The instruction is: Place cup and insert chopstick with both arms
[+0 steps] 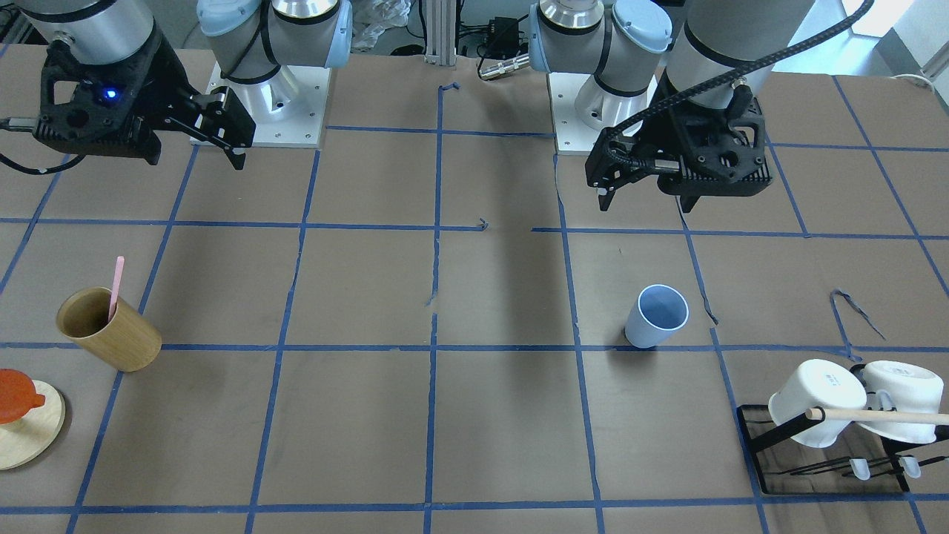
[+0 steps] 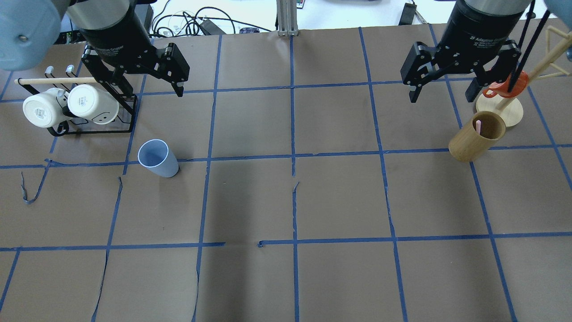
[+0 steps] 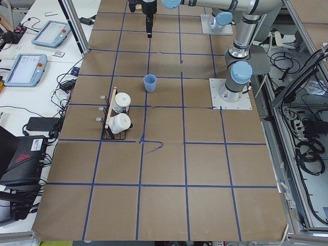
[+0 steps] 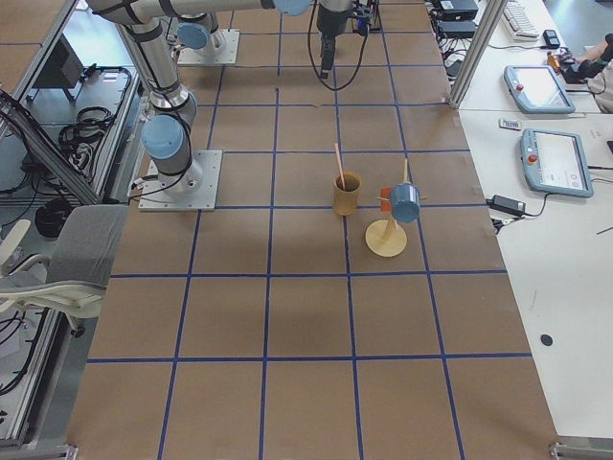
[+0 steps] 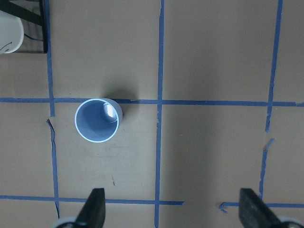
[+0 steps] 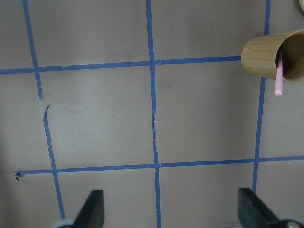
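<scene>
Table (image 2: 339,197): brown paper surface w/ blue tape grid; tape torn and lifted in several spots.

Left gripper (image 5: 173,211): jaws wide apart, raised above the table. The wrist view looks straight down. Both fingertips sit at the bottom edge of that view, w/ bare paper between them.

Cup (image 2: 156,158): light blue, upright, mouth up, on the robot's left half of the table. Its base sits just beside a blue tape line. It is apart from the left gripper. In the left wrist view it lies ahead of the fingers, offset toward the left-hand one. It is near a black wire rack (image 2: 91,130) but not touching it.

Rack: carries two white mugs (image 2: 91,103) set upside down. A light-wood dowel (image 2: 53,81) runs across the top.

Right gripper (image 2: 442,96): jaws wide apart, raised above the table on the robot's right half.

Chopstick (image 1: 116,285): pale pink, standing tilted inside a brown wooden cup (image 1: 111,330). Its lower end is hidden in the cup, and its upper part rises well clear of the rim. It is apart from the right gripper. In the right wrist view the wooden cup shows at the upper right corner, well off the line between the fingers.

Wooden cup: upright, just beside the round base of a wooden stand (image 2: 509,114). Contact between the two cannot be confirmed. An orange item (image 2: 505,87) hangs on that stand.

Cup and chopstick are well apart, on opposite halves of the table.
</scene>
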Robot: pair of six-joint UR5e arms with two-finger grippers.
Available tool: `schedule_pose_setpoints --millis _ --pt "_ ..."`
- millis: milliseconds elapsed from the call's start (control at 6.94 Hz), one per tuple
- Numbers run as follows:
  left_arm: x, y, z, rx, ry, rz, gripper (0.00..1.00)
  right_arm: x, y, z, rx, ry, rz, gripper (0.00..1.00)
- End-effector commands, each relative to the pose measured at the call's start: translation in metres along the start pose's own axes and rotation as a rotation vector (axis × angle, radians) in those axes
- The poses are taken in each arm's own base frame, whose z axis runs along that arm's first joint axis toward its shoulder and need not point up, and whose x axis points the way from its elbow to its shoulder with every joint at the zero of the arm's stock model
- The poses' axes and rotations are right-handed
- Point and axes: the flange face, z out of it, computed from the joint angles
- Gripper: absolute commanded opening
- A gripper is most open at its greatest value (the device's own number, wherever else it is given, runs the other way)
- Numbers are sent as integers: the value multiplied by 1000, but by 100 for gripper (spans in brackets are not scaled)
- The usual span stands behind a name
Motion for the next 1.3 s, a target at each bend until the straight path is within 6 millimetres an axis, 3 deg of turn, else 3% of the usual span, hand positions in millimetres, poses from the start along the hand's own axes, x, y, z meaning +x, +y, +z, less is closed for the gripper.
schedule_pose_setpoints --millis 0,576,1153 --pt "-1 -4 4 -5 3 5 100 0 0 0 1 1 11 100" --pt "3 8 -26 70 52 4 100 1 -3 3 -4 13 -24 100" --pt "-10 6 -16 43 52 -21 100 0 -5 9 -12 -1 -44 100"
